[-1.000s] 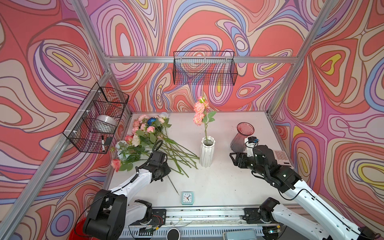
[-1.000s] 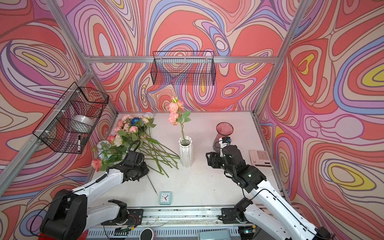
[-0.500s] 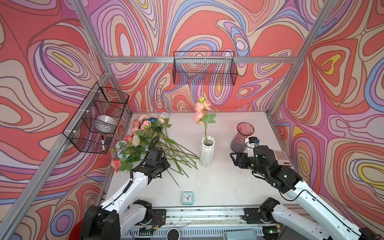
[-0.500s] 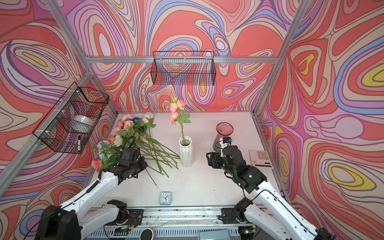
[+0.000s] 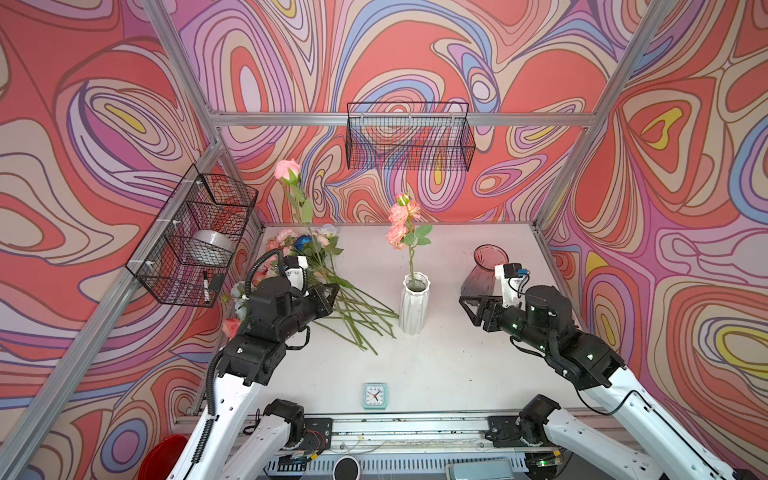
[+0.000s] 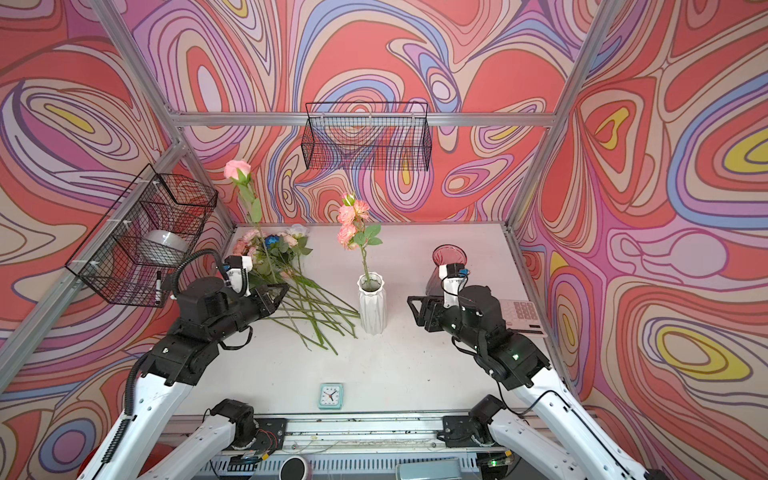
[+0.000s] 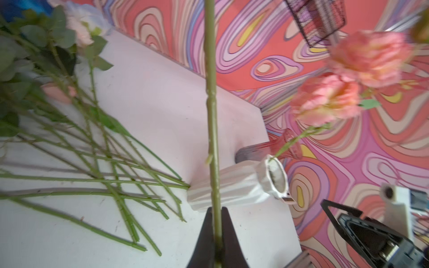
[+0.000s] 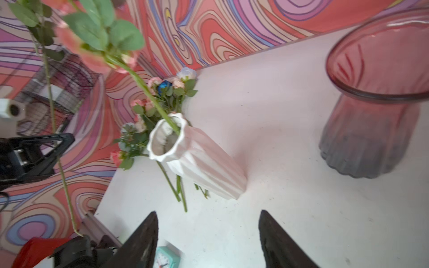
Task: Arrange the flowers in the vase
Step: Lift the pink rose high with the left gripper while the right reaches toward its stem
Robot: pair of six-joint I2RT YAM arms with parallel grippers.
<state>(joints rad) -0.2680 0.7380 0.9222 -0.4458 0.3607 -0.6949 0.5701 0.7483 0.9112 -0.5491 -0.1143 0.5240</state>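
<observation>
My left gripper [image 5: 327, 292] [image 6: 281, 291] is shut on the lower stem [image 7: 212, 92] of a pink rose. It holds the rose nearly upright above the table, with the bloom [image 5: 286, 168] [image 6: 237, 169] high by the back left corner. The other flowers [image 5: 320, 266] [image 6: 276, 253] lie in a pile at the back left, stems fanned toward the white ribbed vase [image 5: 414, 303] [image 6: 371, 305] [image 8: 199, 160]. A peach rose sprig [image 5: 401, 220] [image 6: 351, 216] stands in that vase. My right gripper [image 5: 467, 301] [image 6: 415, 303] [image 8: 207, 218] hovers open and empty to the vase's right.
A dark pink glass vase [image 5: 484, 266] [image 8: 376, 92] stands behind my right gripper. A small teal clock [image 5: 375, 395] sits near the front edge and a calculator [image 6: 523, 316] at the right edge. Wire baskets hang on the left wall [image 5: 195, 237] and back wall [image 5: 409, 137].
My left gripper has shut on a stem in the pile and lifted the pink rose up, swinging it upright. The right arm has stayed about where it was.
</observation>
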